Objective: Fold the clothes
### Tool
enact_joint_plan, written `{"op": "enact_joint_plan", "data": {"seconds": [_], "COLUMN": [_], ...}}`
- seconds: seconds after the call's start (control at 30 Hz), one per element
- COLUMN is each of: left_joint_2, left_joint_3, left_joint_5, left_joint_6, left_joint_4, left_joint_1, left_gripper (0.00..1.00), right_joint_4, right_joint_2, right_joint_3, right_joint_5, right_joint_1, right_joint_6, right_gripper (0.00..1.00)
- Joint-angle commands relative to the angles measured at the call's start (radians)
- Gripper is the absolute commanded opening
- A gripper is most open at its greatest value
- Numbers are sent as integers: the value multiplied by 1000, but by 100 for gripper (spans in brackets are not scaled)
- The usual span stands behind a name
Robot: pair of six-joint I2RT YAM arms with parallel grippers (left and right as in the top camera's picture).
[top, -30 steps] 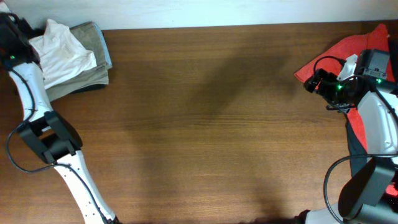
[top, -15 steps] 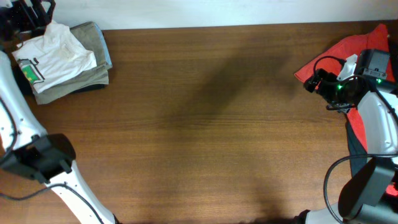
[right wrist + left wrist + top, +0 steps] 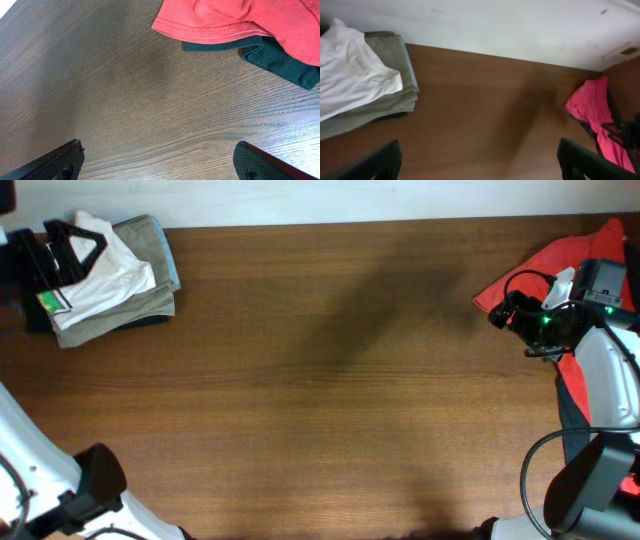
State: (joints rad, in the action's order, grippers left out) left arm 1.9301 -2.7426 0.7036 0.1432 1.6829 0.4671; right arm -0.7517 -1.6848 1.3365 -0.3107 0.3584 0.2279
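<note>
The clothes lie in two heaps. A folded white shirt [image 3: 105, 278] with a green patch [image 3: 47, 302] rests on a folded khaki garment [image 3: 152, 240] at the table's far left corner. My left gripper [image 3: 80, 248] hovers over the shirt's left part, open and empty. From the left wrist view the white shirt [image 3: 347, 80] and the khaki garment [image 3: 392, 62] sit at upper left, beyond the open left gripper [image 3: 480, 165]. A red garment [image 3: 555, 265] lies at the right edge over a dark one [image 3: 280, 60]. My right gripper [image 3: 500, 312] is open and empty beside the red garment [image 3: 235, 17].
Brown wooden table [image 3: 330, 380] runs between the two heaps. A white wall [image 3: 495, 25] borders the far edge. The right arm's body [image 3: 600, 370] covers part of the red and dark pile.
My left gripper has opened and let go of the white shirt, swinging up off it; the green patch now shows. The right arm has not moved.
</note>
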Motion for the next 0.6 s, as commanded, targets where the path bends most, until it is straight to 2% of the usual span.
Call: {"op": "enact_joint_plan", "data": {"seconds": [0.0, 0.23, 0.57], "left_joint_2": [-74, -331, -584], "left_joint_3": [7, 83, 83], "left_joint_5": [19, 15, 2], "left_joint_6": [27, 27, 27], "left_joint_4": [5, 5, 5], "left_joint_1": [3, -35, -35], "left_gripper": [99, 99, 99], "right_joint_4": [1, 1, 1], "right_joint_2": [11, 11, 11], "right_joint_3": [18, 18, 18], "right_joint_5": [6, 6, 6], "right_joint_1": [0, 0, 0], "right_joint_6": [-2, -2, -2], "right_gripper": [98, 99, 99]}}
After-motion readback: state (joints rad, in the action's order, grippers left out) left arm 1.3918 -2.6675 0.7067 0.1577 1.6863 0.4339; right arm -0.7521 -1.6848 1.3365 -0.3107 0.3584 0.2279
